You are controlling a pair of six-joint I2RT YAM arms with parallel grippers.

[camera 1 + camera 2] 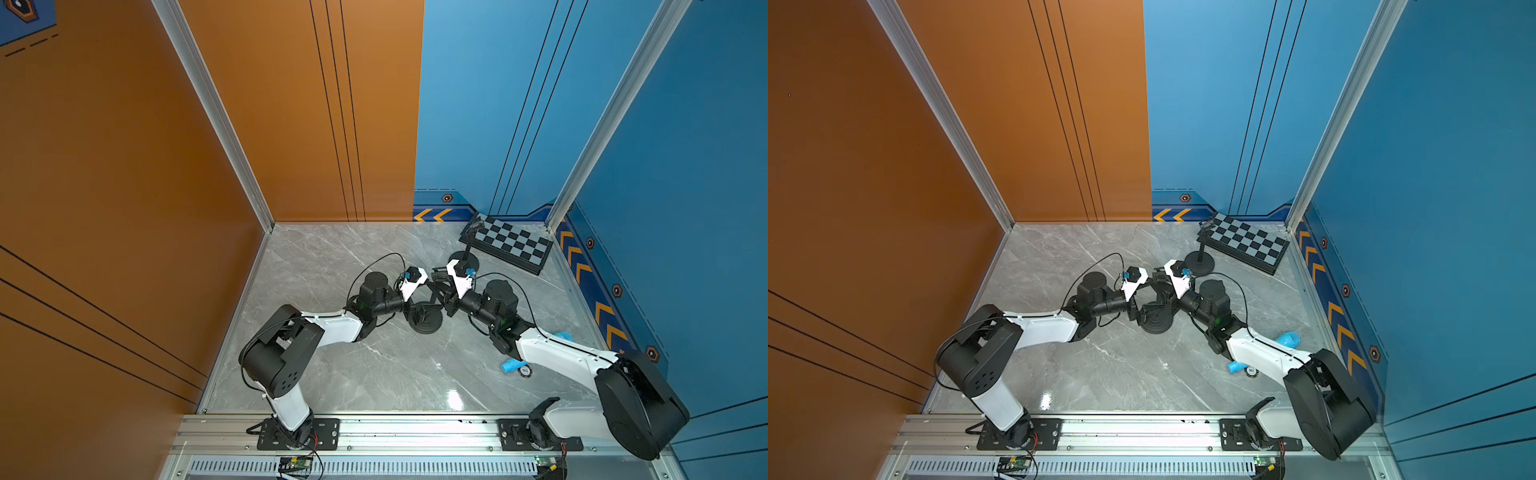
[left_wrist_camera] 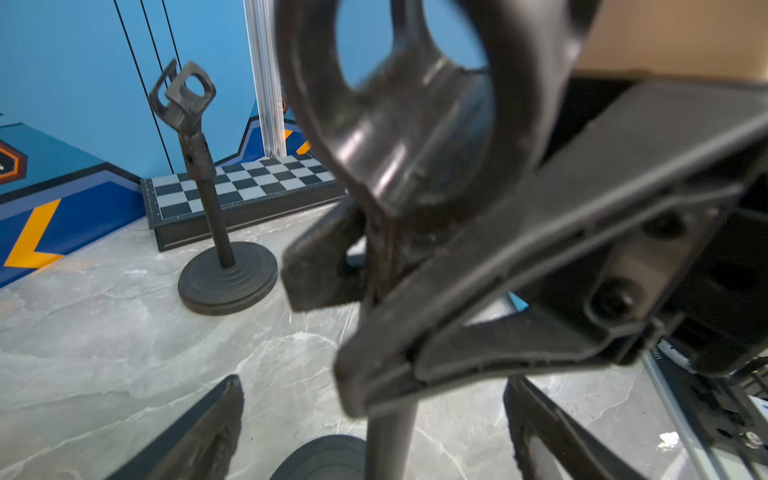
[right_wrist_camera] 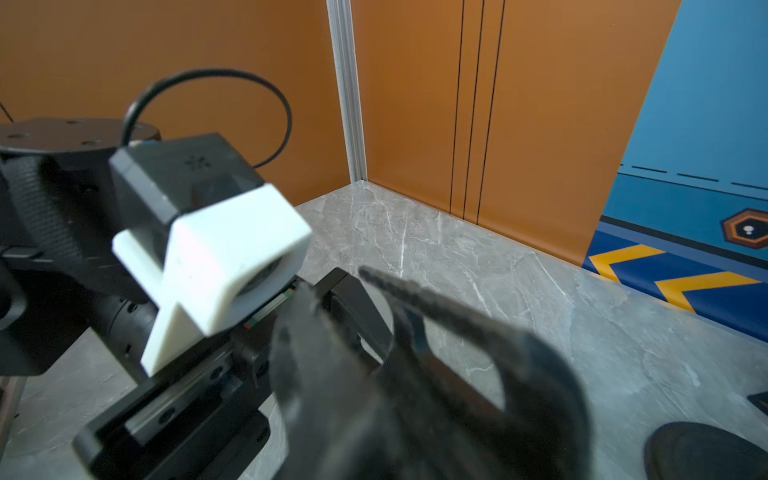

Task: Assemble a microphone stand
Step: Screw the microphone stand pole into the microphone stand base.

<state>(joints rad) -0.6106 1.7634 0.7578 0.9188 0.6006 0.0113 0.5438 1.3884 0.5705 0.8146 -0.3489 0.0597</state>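
The microphone stand under assembly is sitting at the centre of the marble table [image 1: 374, 374], taking twelve o'clock as the far wall. Its round base [image 1: 424, 320] is resting on the surface, and the pole [image 2: 388, 440] is rising from it toward the clip [image 2: 415, 137]. Whether the pole is seated in the base is not showing.

The right gripper [image 2: 374, 286] is clamping nearly shut on the neck just under the clip. The left gripper [image 2: 374, 415] is standing wide open with one finger either side of the pole, touching nothing.

Handling, as judged: the ridged base is looking heavy and stable. The pole is looking stiff, slim and smooth, so it is likely to slip or twist in a loose grip. The clip is looking like thin plastic that could flex, so the neck or the lower pole is the sounder hold.

A second stand [image 2: 203, 178], complete, is standing at one o'clock beside a chessboard [image 1: 511, 245]. Blue cylinders [image 1: 511, 365] are lying at four o'clock under the right arm.

Markings: no brand is showing on the stand. A small round disc [image 1: 525, 371] beside the cylinders is carrying print too small to read.
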